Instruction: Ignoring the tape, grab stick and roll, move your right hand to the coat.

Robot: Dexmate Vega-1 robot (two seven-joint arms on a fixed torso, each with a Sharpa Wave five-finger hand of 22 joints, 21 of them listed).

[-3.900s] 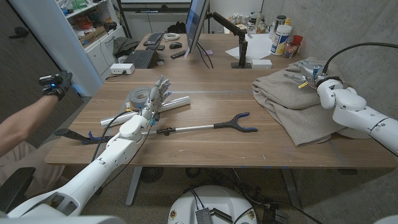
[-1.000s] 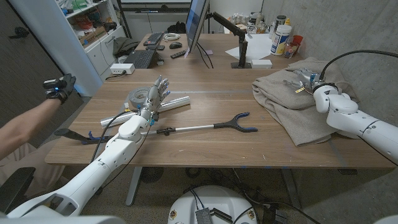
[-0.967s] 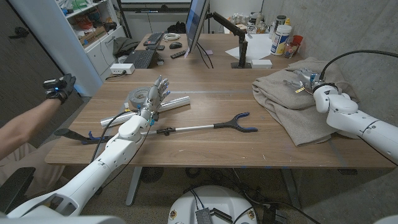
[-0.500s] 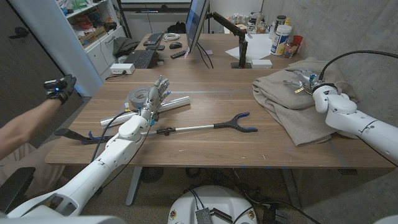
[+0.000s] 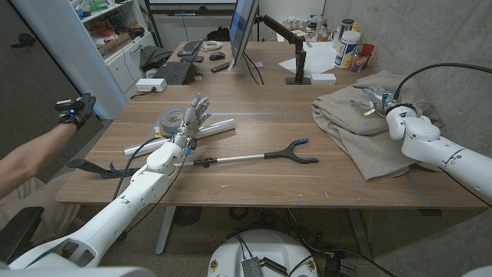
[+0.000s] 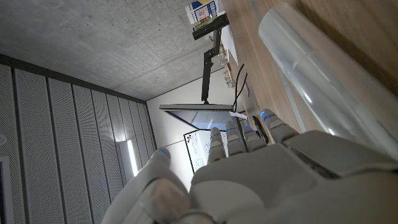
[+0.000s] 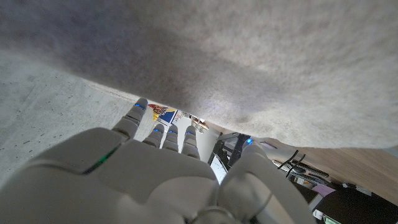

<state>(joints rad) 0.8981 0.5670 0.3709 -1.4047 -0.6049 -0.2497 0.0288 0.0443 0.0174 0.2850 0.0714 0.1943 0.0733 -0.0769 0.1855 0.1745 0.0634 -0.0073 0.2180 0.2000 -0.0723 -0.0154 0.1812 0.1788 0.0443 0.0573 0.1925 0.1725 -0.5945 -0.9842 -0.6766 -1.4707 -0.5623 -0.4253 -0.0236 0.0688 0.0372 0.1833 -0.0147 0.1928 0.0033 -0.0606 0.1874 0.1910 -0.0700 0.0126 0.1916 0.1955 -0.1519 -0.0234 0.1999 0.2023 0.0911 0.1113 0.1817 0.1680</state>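
Two hands, both with fingers apart and holding nothing. The right hand [image 5: 382, 101] is over the coat [image 5: 361, 127], near the table's [image 5: 254, 188] right edge. The left hand [image 5: 194, 118] is above the roll [image 5: 188, 132], with bare wood between it and the coat.

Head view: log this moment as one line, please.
right hand: over coat, holding nothing | left hand: open beside roll | grab stick: untouched | tape: untouched

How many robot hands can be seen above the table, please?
2. The left hand is over the silver roll beside the tape; the right hand is over the coat.
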